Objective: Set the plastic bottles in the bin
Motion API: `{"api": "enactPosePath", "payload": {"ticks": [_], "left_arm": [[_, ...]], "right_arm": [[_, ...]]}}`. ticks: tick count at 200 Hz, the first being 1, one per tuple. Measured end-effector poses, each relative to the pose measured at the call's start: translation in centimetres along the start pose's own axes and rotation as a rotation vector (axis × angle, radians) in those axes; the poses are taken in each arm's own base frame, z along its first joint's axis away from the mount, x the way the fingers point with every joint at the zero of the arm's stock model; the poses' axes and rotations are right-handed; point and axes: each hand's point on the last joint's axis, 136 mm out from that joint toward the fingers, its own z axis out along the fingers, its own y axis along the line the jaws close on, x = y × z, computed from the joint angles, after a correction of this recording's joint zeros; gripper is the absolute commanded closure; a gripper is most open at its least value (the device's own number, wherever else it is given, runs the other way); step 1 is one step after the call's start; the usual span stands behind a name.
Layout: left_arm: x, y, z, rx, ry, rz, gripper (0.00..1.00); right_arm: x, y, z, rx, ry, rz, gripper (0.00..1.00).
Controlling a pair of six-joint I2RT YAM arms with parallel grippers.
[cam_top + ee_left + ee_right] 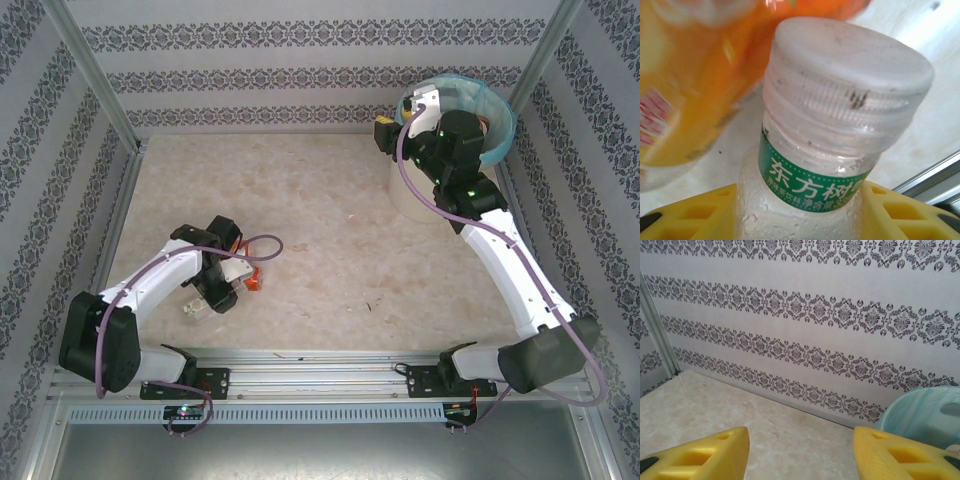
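When viewed from its own wrist, shows up as the left gripper (800, 202) pinching a clear bottle (825, 140): yellow fingers (715, 202) pressed flat against both sides, just below the neck. Carries, on that bottle, a whitish ribbed cap scuffed with dark marks and a green neck band printed with white characters. Sits just beside an orange bottle (695, 75), blurred and close at the upper left; cannot tell whether touching. Backed by pale marbled table (940, 45) and, at the lower right, a metal rail (932, 172). Seen from above, hangs low over the near left part of the table (330, 220), left gripper (215, 290) pointing down, orange bottle (252, 283) lying just to the right of it. Well apart, by the far right corner, holds the right gripper (388, 130) at the left rim of the bin (503, 125), jaws spread wide. Leaves a broad gap between those yellow fingers (710, 455), with patterned wall (790, 315) and table visible through it. Catches the bin (920, 415) at the lower right of the right wrist view, just beyond the finger on that side: round, lined with a light blue bag folded over the rim, standing on the table against the wall.
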Motion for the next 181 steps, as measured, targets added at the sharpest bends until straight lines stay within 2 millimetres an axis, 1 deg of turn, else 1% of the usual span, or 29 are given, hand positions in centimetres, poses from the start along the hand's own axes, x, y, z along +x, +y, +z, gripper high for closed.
{"api": "enactPosePath", "payload": {"ticks": [18, 38, 52, 61, 94, 110, 123, 151, 181], "left_arm": [[-0.7, -0.6, -0.9, 0.023, -0.06, 0.002, 0.51], [-1.4, -1.6, -2.3, 0.054, -0.152, 0.007, 0.51], [-1.9, -2.3, -3.6, 0.073, -0.224, 0.014, 0.51], [-2.5, -2.7, -4.7, 0.085, -0.283, 0.019, 0.51], [-5.0, -3.6, -9.0, 0.124, -0.466, 0.053, 0.51], [-6.1, -3.9, -10.4, 0.145, -0.535, 0.075, 0.52], [-7.0, -4.2, -11.5, 0.16, -0.587, 0.095, 0.52], [-8.3, -5.0, -13.4, 0.194, -0.698, 0.138, 0.52], [-9.3, -5.8, -15.4, 0.227, -0.803, 0.183, 0.52]], "right_arm": [[0.1, 0.9, -0.3, -0.028, -0.002, 0.01, 0.46], [0.6, 3.0, -1.0, -0.12, 0.001, 0.026, 0.46], [1.3, 5.0, -1.5, -0.211, 0.009, 0.034, 0.47], [1.8, 6.4, -1.7, -0.275, 0.02, 0.041, 0.47], [5.0, 12.3, -2.9, -0.536, 0.098, 0.063, 0.46], [6.4, 15.1, -3.5, -0.658, 0.135, 0.07, 0.46], [7.1, 17.0, -4.0, -0.74, 0.159, 0.074, 0.45], [8.0, 20.3, -5.0, -0.873, 0.19, 0.079, 0.43], [9.7, 23.1, -5.2, -0.97, 0.243, 0.088, 0.43]]}}
